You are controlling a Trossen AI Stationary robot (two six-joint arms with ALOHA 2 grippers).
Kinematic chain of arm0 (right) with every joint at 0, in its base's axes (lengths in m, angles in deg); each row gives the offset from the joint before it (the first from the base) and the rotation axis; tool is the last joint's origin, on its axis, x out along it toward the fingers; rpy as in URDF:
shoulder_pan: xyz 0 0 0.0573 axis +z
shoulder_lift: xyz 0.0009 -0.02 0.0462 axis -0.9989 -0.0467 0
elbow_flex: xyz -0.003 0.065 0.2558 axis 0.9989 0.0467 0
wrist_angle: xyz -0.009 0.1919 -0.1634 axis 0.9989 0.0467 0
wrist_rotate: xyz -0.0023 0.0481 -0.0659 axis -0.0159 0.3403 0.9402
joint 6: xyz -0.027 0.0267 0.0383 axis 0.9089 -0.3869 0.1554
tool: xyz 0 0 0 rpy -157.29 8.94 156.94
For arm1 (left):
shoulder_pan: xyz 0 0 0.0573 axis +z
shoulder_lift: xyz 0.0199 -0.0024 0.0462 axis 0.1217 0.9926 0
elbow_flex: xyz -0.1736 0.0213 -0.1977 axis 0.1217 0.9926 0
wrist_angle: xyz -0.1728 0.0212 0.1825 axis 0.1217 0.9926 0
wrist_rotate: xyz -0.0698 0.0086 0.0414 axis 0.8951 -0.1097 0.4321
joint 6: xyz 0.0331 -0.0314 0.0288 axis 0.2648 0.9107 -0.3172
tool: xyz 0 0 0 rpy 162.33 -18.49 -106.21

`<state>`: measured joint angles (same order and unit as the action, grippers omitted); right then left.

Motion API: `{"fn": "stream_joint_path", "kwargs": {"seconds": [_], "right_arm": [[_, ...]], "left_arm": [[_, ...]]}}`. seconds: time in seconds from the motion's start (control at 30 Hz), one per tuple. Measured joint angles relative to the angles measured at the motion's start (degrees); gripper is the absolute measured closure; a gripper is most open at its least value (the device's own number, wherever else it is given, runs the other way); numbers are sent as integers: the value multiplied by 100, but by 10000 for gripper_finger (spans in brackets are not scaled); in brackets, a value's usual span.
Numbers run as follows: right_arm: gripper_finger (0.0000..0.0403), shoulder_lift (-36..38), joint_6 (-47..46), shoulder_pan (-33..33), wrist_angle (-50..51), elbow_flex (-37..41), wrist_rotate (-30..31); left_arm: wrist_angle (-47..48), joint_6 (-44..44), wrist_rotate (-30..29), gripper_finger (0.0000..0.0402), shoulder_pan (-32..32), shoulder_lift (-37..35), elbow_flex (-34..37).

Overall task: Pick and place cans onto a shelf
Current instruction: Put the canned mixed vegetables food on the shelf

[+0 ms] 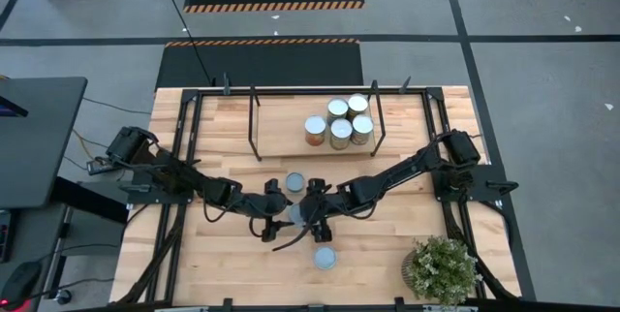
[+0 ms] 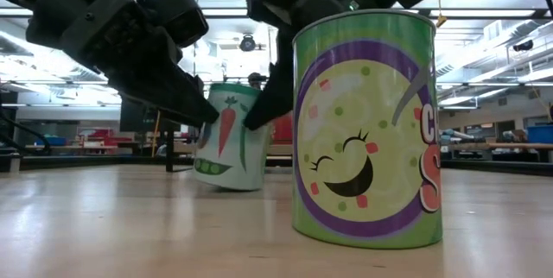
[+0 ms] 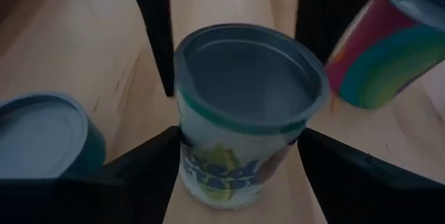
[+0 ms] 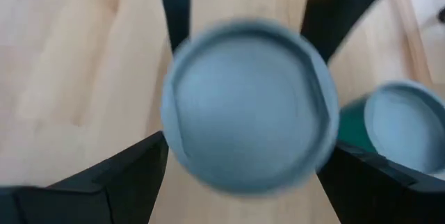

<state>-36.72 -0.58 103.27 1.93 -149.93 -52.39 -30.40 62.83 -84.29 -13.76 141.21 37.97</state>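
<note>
Wooden tabletop (image 1: pixel 387 244) carries the shelf (image 1: pixel 281 138) along its far side, where 5 cans (image 1: pixel 338 125) stand clustered. Nearer the middle, both arms meet over loose cans. The left gripper (image 1: pixel 281 213) straddles a white vegetable-label can (image 3: pixel 247 113), fingers (image 3: pixel 132 175) wide and flanking its sides. The right gripper (image 1: pixel 312 207) sits with fingers spread around the same grey-topped can (image 4: pixel 247 102). A green can (image 1: pixel 325 257) stands alone toward the front edge, near a potted plant (image 1: pixel 441 268).

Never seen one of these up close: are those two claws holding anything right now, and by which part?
Each straddles a can's sides: the left gripper a can, the right gripper the same can. Whether either truly grips cannot be told.
</note>
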Motion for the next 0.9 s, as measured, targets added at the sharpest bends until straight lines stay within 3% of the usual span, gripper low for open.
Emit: {"fn": "stream_joint_path", "kwargs": {"seconds": [0.33, 0.67, 0.9], "right_arm": [[52, -4, 97, -111, -399, 2, -126], [105, -4, 110, -184, -386, 2, -176], [97, 391, 103, -184, 415, 4, -116]], "left_arm": [[-4, -31, -120, 109, 7, 2, 0], [22, -26, -116, 90, 7, -4, 0], [387, -186, 30, 86, 6, -444, -2]]}}
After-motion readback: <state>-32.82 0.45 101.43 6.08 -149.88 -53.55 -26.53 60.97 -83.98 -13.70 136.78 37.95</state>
